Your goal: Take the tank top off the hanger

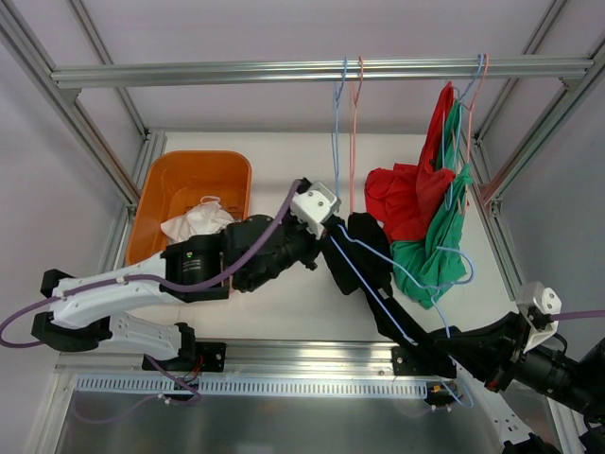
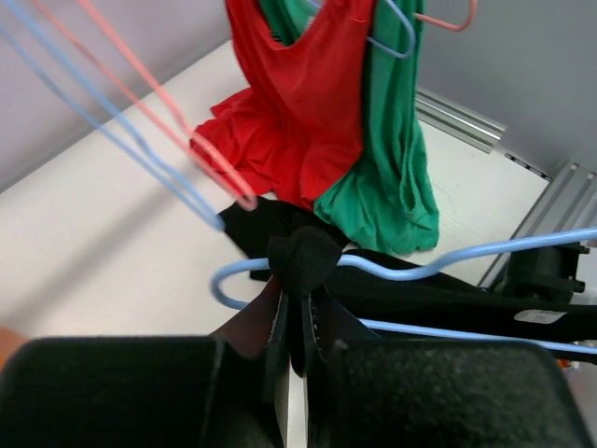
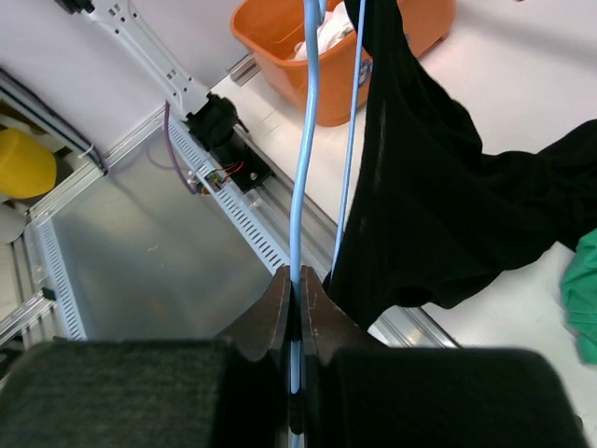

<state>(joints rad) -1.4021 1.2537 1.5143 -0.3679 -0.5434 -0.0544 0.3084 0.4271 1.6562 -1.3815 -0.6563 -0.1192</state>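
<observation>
A black tank top (image 1: 364, 236) hangs on a light blue hanger (image 1: 378, 284) held slanted over the middle of the table. My left gripper (image 1: 326, 227) is shut on a bunched strap of the tank top (image 2: 303, 257) at the hanger's looped end (image 2: 224, 280); the jaws pinch black cloth. My right gripper (image 1: 444, 336) is shut on the hanger's wire (image 3: 306, 140), with the black cloth (image 3: 429, 187) draped just right of the jaws. In the wrist views the left gripper (image 2: 300, 280) and right gripper (image 3: 298, 280) both show closed fingers.
A red tank top (image 1: 406, 199) and a green one (image 1: 430, 251) hang from the top rail (image 1: 321, 71) at right. Empty blue (image 1: 336, 123) and pink (image 1: 354, 123) hangers dangle at centre. An orange bin (image 1: 194, 175) with white cloth (image 1: 198, 219) stands at left.
</observation>
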